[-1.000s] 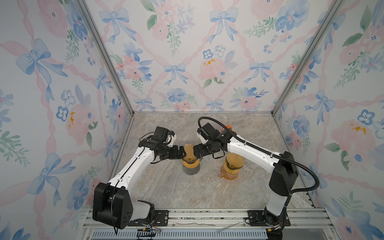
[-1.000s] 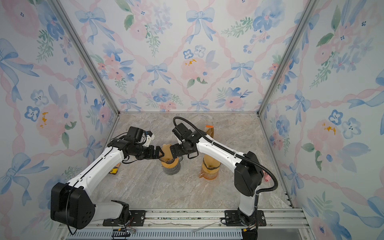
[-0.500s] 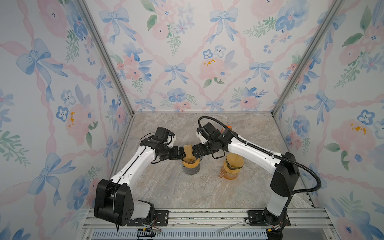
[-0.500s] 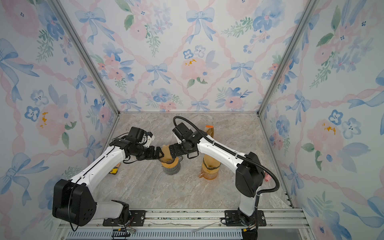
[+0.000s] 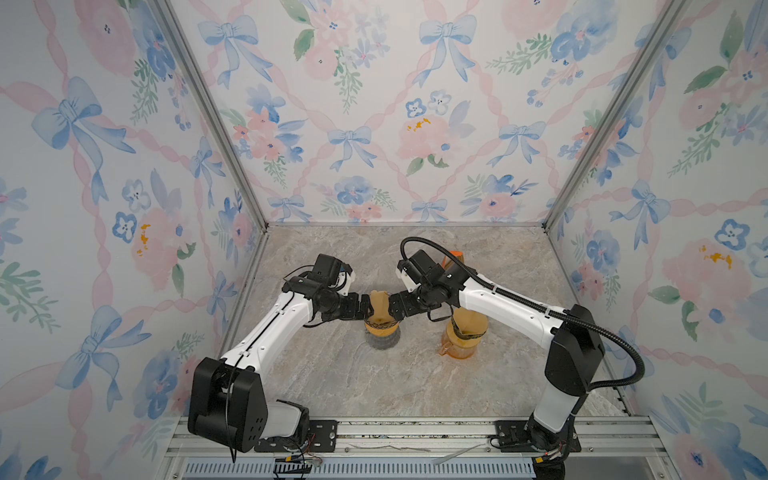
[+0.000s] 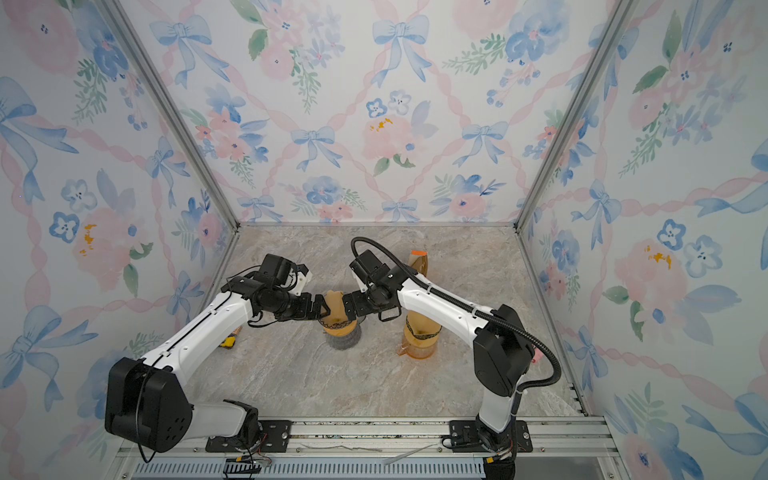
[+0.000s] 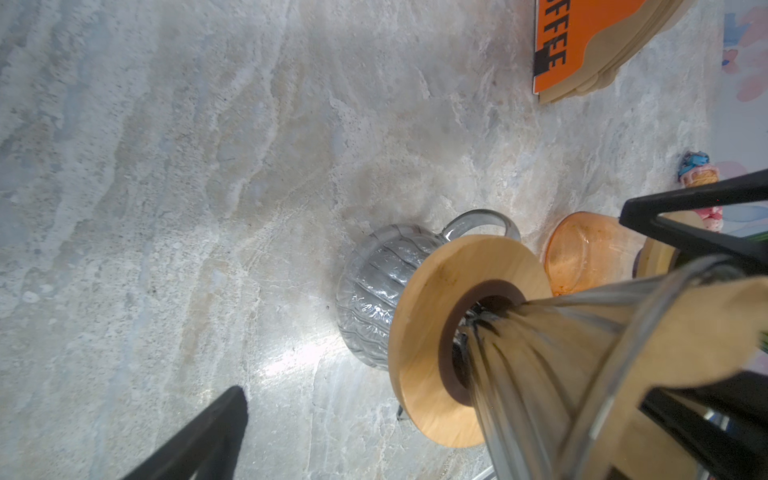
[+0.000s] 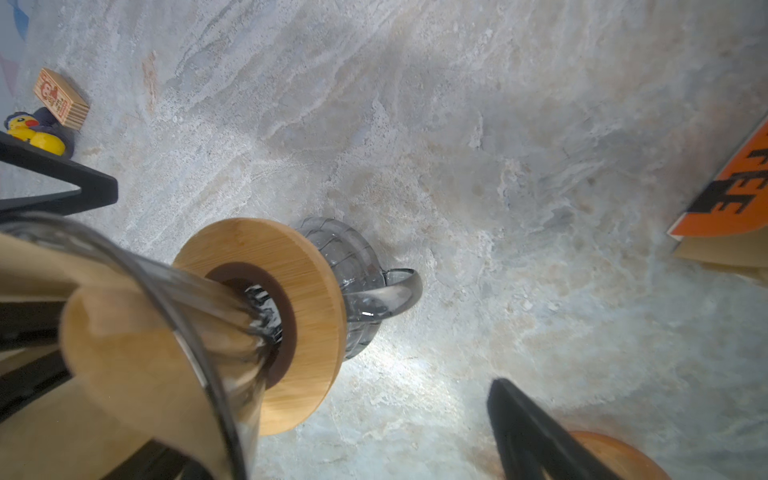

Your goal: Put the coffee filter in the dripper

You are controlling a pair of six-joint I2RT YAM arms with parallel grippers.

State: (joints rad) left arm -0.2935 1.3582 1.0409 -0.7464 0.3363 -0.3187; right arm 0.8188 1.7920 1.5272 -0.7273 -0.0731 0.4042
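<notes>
The dripper [image 5: 380,326] is a clear glass cone in a round wooden collar [image 7: 428,316], standing on a ribbed glass carafe [image 7: 374,291] in the middle of the table. The brown paper coffee filter [image 5: 379,303] stands inside the cone, its top poking above the rim in both top views. My left gripper [image 5: 368,309] and right gripper [image 5: 392,309] face each other across the dripper. Both are open wide. In each wrist view the cone lies off to one side, toward the other gripper. Whether a finger touches the filter I cannot tell.
An amber glass jug [image 5: 463,332] stands just right of the dripper, under my right arm. An orange packet of filters [image 7: 582,41] lies behind it. A rubber duck [image 8: 33,129] and a wooden block [image 8: 62,97] sit by the left wall, and a small toy [image 7: 698,174] by the right wall.
</notes>
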